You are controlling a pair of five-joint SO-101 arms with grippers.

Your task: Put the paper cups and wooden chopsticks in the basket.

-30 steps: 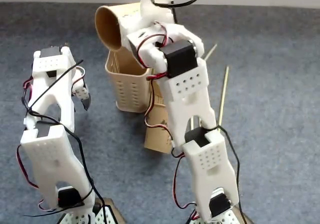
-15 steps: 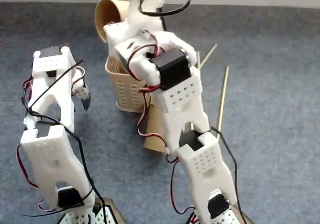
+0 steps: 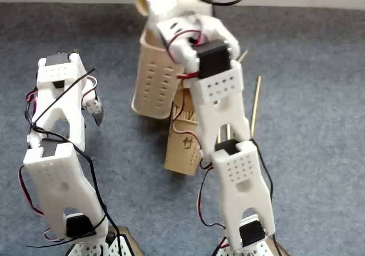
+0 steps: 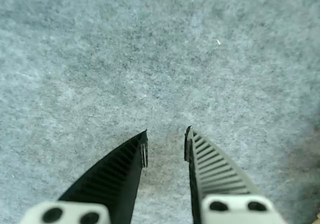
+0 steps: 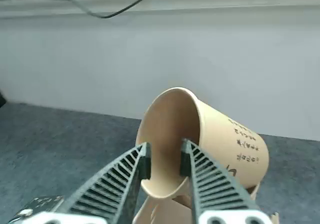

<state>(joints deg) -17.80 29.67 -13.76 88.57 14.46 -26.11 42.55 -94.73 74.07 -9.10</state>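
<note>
Item: paper cup (image 5: 220,134), thin-walled, light, easily crushed out of round; stiffest at the rolled rim, so the rim is where I take it. It lies tilted on its side in the air near the far edge of the grey carpet (image 3: 319,153), mouth turned back toward my wrist, just above the basket (image 3: 154,85). My right gripper's fingers stand apart at the cup's mouth, with nothing clamped between them. I judge a light pinch enough, since a harder one would fold the wall. Item: basket, pale perforated plastic, standing on the carpet and leaning, part hidden by my right arm; light enough, I judge, to tip if nudged. Item: second paper cup (image 3: 183,145), on its side on the carpet just on the near side of the basket, under my right arm. Item: wooden chopsticks (image 3: 255,105), thin, stiff, lying on the carpet to the right of the basket; best gripped mid-length. Item: left gripper (image 4: 165,139), jaws slightly apart, holding nothing, over bare carpet well to the left of the basket.
</note>
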